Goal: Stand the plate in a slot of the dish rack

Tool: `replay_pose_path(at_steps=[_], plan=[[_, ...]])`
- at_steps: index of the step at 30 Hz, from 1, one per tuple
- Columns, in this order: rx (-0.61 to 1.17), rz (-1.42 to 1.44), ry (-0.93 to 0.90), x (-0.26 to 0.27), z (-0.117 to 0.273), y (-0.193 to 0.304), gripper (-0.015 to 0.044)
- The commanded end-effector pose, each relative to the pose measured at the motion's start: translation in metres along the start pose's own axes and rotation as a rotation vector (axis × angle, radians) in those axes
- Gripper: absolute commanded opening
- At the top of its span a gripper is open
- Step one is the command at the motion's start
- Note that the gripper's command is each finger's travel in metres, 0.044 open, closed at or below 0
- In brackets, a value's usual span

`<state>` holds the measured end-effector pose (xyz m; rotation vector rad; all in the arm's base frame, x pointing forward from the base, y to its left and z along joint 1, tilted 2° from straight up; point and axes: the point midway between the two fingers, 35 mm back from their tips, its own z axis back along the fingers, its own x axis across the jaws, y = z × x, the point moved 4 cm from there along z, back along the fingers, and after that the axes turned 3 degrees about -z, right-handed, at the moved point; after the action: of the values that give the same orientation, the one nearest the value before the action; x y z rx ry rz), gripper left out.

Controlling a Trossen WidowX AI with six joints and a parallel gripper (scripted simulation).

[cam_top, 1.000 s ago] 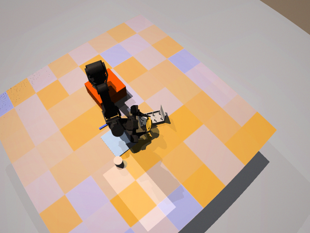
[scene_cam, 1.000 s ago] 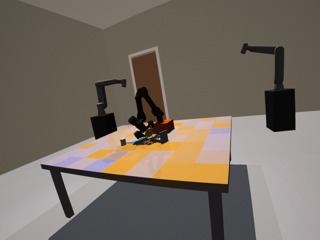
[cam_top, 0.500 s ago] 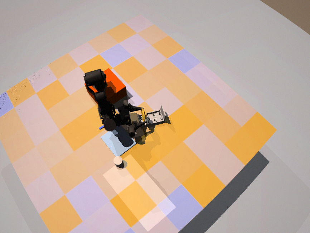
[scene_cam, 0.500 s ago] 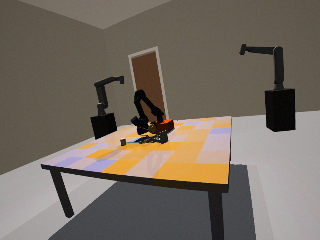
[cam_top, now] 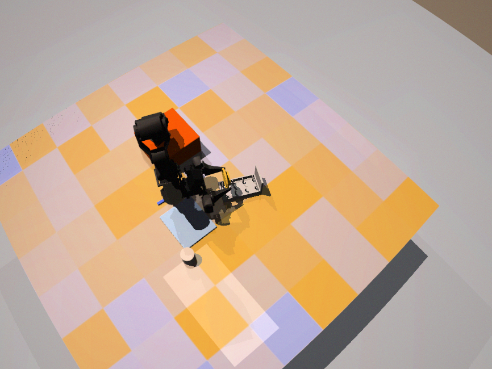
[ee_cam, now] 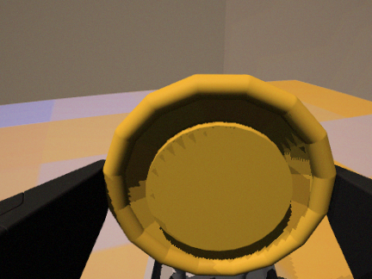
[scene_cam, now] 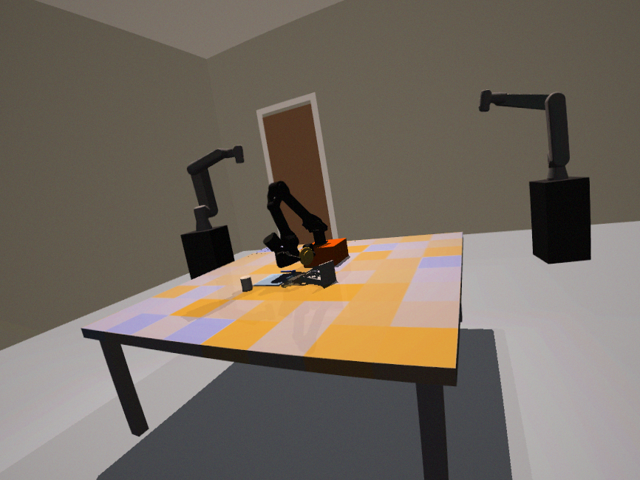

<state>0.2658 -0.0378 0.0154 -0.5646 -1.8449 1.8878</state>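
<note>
Above the orange-and-lilac checkered tabletop (cam_top: 305, 206) (scene_cam: 382, 304), the black parallel-jaw gripper (cam_top: 225, 177) (scene_cam: 306, 255) (ee_cam: 217, 174), clamped across the round yellow plate (cam_top: 225, 177) (scene_cam: 307, 256) (ee_cam: 220, 185), should align it upright with a slot before lowering straight into the pale, dark-edged dish rack (cam_top: 257, 192) (scene_cam: 327, 273).

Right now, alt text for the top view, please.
A black arm's gripper grips a yellow plate on edge at the near end of a dish rack. The arm rises beside an orange block; a pale blue square and small white cylinder sit nearby.

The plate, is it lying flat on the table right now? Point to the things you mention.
No, the yellow plate (cam_top: 225, 177) (scene_cam: 306, 256) (ee_cam: 220, 185) is held upright between the gripper's (cam_top: 225, 181) (ee_cam: 220, 189) fingers.
</note>
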Motion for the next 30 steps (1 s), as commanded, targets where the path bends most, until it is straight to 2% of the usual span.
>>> replay_pose_path(at_steps=[1,17,30], plan=[[0.008,-0.012,0.004,0.0,-0.003,0.006,0.0],[0.028,-0.035,0.018,-0.002,-0.014,0.042,0.0],[0.028,-0.049,0.017,0.0,-0.013,0.038,0.0]])
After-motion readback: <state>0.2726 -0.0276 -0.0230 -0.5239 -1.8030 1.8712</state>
